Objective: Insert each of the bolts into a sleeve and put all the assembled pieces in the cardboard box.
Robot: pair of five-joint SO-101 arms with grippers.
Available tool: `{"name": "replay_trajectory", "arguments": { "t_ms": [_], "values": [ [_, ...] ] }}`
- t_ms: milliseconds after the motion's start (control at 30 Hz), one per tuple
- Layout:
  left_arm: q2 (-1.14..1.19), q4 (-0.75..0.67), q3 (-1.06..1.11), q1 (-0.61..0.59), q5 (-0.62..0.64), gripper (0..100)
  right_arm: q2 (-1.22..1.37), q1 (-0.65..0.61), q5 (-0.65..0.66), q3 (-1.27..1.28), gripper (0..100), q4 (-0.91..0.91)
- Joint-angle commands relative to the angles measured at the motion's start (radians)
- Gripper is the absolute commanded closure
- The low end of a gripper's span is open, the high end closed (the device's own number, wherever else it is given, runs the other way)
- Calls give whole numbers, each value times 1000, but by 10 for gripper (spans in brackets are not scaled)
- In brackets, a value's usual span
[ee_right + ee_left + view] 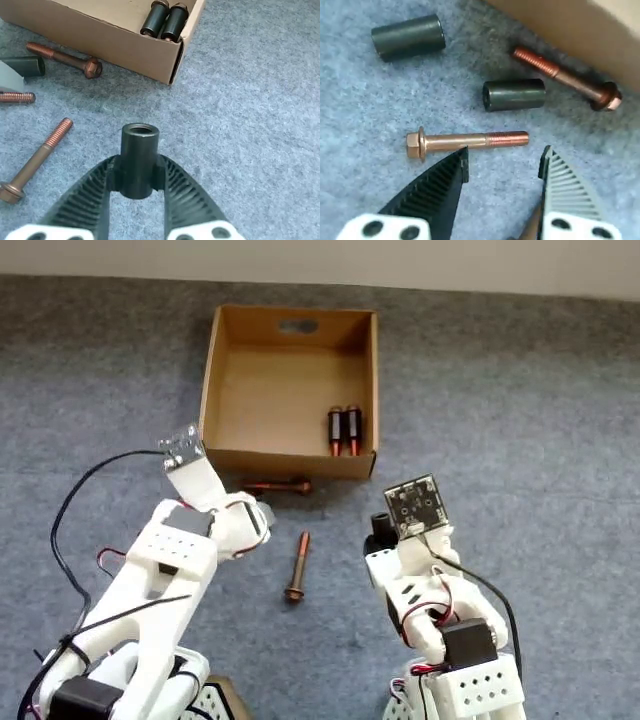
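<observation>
My right gripper (137,172) is shut on a black sleeve (139,150) held upright, bore showing, above the carpet in front of the cardboard box (222,370). Two assembled pieces (345,430) lie in the box's near right corner. My left gripper (505,156) hangs open just above a copper bolt (465,141) lying flat. Beyond that bolt lie two loose black sleeves (514,94) (409,36). A second bolt (565,77) rests against the box's front wall. A third bolt (298,565) lies on the carpet between the two arms.
Grey carpet covers the table. The box (100,42) is open at the top, with much of its floor bare. There is free carpet to the right of the box and of the right arm (440,630). Cables trail from the left arm (150,590).
</observation>
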Motion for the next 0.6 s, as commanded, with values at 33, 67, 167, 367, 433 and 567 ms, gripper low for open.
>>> {"name": "replay_trajectory", "arguments": {
  "t_ms": [33,67,167,367,433,567],
  "values": [
    [-28,-98,68,7,11,758,-12,-4,-6,-13,992,2],
    [-28,-98,70,5,11,758,-12,-4,-6,-13,992,2],
    [-28,-89,67,5,12,758,-12,-4,-5,-13,992,2],
    [-28,-115,65,-61,14,758,-12,-4,-5,-12,992,2],
    [-27,-126,67,-96,14,758,-12,-4,-5,-12,992,2],
    [-27,-124,68,-102,14,758,-12,-4,-5,-12,992,2]
  ]
}}
